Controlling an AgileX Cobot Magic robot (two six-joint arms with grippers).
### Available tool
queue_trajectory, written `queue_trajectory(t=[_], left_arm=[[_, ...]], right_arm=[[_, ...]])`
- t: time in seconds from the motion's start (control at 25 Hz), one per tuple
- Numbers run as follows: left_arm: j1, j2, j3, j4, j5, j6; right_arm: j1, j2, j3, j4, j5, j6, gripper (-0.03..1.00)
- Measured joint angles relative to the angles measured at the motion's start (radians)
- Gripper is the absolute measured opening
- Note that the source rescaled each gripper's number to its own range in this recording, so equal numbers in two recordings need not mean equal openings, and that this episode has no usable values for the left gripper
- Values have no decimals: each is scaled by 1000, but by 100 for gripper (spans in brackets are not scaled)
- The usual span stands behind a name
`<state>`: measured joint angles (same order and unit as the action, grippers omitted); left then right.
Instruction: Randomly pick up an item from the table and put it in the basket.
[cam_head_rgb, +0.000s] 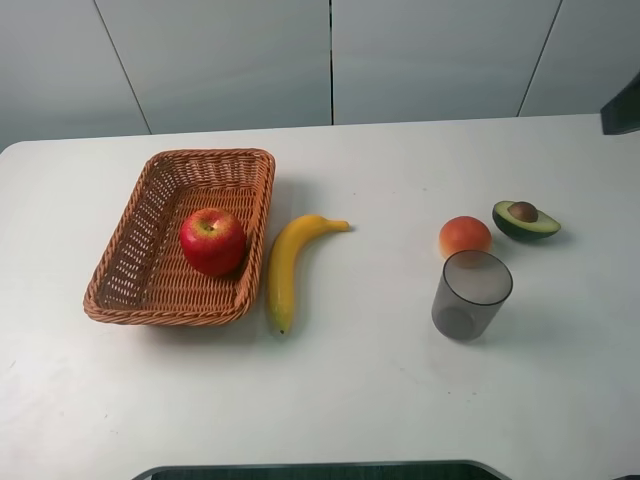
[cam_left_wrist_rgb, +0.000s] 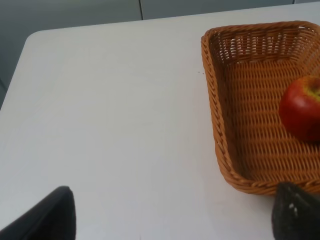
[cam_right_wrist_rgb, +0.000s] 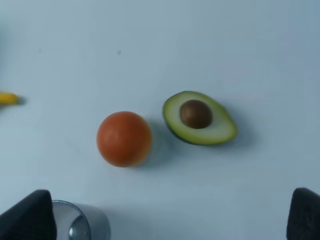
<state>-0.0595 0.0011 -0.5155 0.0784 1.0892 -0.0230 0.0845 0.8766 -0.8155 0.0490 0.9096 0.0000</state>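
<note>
apple (cam_head_rgb: 212, 241) in basket (cam_head_rgb: 150, 240), right-centre of floor | basket on worktop (cam_head_rgb: 380, 380), banana (cam_head_rgb: 288, 265) just beside | left hand (cam_left_wrist_rgb: 172, 212) fingers apart, empty | right hand (cam_right_wrist_rgb: 170, 217) fingers apart, empty

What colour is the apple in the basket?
The apple is red with yellowish streaks around its stem dimple, sitting in the brown basket. The exterior high view shows it best.

Left wrist view: apple (cam_left_wrist_rgb: 302, 107) cut by the picture's edge, basket (cam_left_wrist_rgb: 220, 120) likewise; left end effector (cam_left_wrist_rgb: 172, 215) only two dark fingertips, held wide apart; right wrist view blurred; cup (cam_right_wrist_rgb: 80, 225) cropped; banana (cam_right_wrist_rgb: 7, 98) only a yellow tip; right end effector (cam_right_wrist_rgb: 172, 215) cropped, fingertips wide apart.
</note>
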Motion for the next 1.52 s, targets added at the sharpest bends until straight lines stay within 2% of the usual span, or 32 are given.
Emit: queue_trajectory(t=[0.36, 0.88, 1.08, 1.52], left_arm=[[0, 0, 0, 0, 0, 0], [0, 0, 0, 0, 0, 0], [0, -1, 0, 0, 0, 0], [0, 0, 0, 0, 0, 6]], right_arm=[[-4, -388, 84, -75, 148, 33, 100], [-4, -778, 301, -88, 187, 52, 100], [-4, -870, 303, -81, 187, 42, 100], [-4, -877, 303, -7, 187, -14, 100]])
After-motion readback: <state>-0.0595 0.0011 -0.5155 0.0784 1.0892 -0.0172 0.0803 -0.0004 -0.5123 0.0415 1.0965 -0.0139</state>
